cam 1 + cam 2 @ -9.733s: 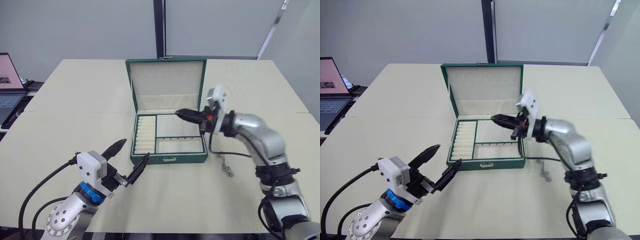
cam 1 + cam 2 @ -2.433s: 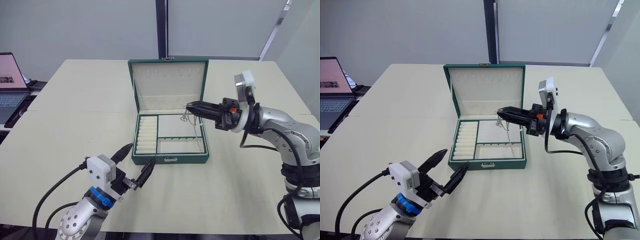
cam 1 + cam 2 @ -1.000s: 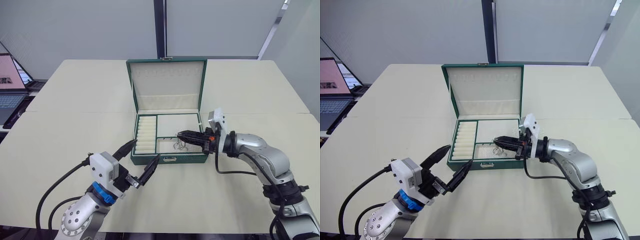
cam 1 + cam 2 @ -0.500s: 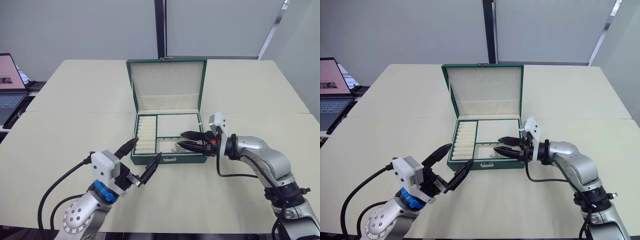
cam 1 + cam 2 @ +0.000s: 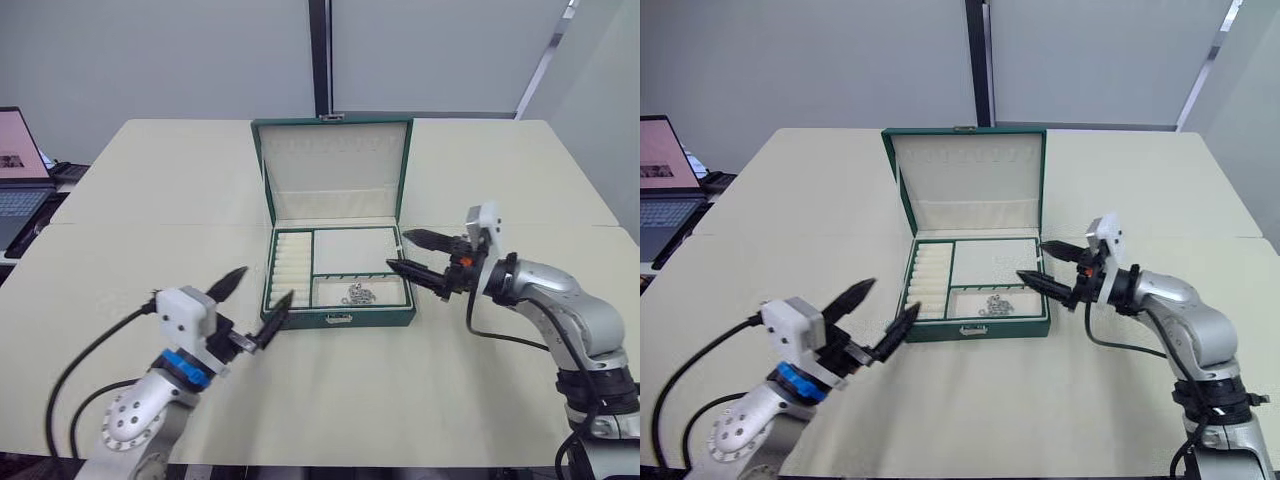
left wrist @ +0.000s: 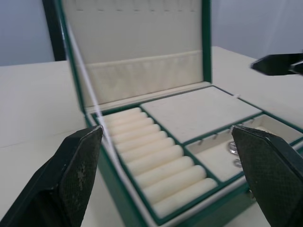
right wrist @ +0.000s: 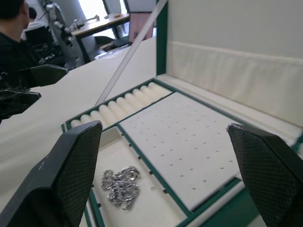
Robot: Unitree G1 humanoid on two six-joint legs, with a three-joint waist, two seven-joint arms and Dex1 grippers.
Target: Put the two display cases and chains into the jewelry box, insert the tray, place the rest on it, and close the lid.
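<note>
Chain dropped in, lid next

A chain point(image 5: 358, 294) lies in the tray's point(image 5: 340, 236) front compartment inside the box point(image 5: 338, 318), mid-table. Right gripper point(image 5: 408, 253) hovers released by the box's right edge; left gripper point(image 5: 250, 303) open, empty. Likely next: swing the lid point(image 5: 335, 165) down.

One jewelry box point(image 5: 340, 318) stands open; inside it sits one tray point(image 5: 292, 270), holding one heap of chain point(image 5: 358, 294). One laptop point(image 5: 20, 180) lies well left of the box.
</note>
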